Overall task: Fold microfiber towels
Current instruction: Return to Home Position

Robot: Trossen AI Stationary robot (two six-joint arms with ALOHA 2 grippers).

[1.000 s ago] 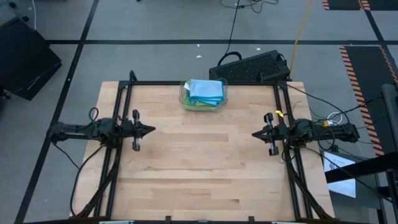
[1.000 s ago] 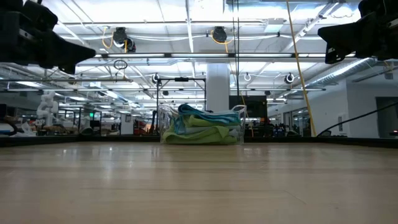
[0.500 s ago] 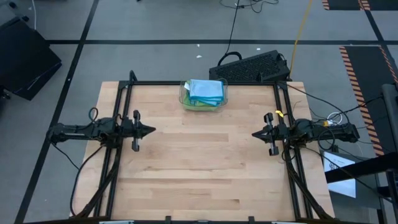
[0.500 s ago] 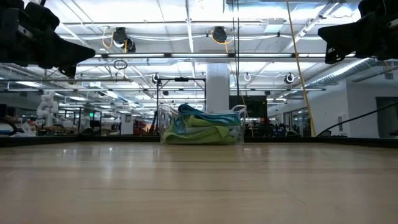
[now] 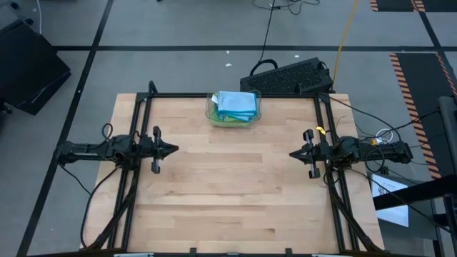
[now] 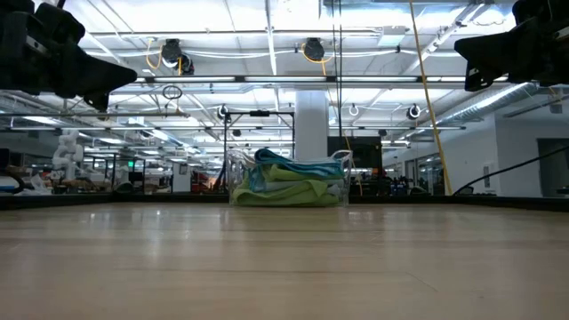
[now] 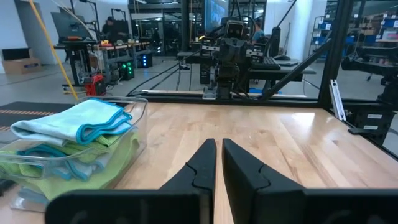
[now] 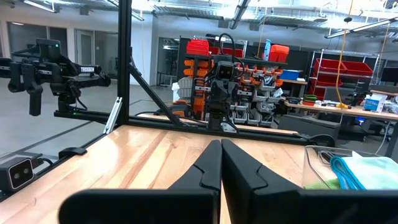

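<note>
**A:** What does the overhead view show?

**B:** A wooden table point(image 5: 228, 207). The left gripper point(image 5: 173, 150) sits at its left edge and the right gripper point(image 5: 293, 153) at its right edge. Their tips face each other, well apart, and neither holds anything. A clear bin point(image 5: 211, 114) stands at the far edge between them. The towels point(image 5: 236, 105) are stacked inside it, a blue one on top. No towel lies loose on the wood, so the folding looks finished. The grippers seem parked at the sides to keep out of the way.

**A:** And from table height?

**B:** The bin stands alone at the far side, with blue and green towels heaped to about its rim. Both grippers hang high in the upper corners, clear of the wood.

**A:** The left wrist camera?

**B:** Its two fingers point(image 7: 202, 165) are pressed nearly together, with only a thin slit between them, and pinch nothing. The bin is off to one side. A blue towel lies topmost over green ones.

**A:** The right wrist camera?

**B:** Its fingers point(image 8: 208, 165) are pressed together and empty. The bin's corner and a blue-edged towel show at the picture's edge.
</note>
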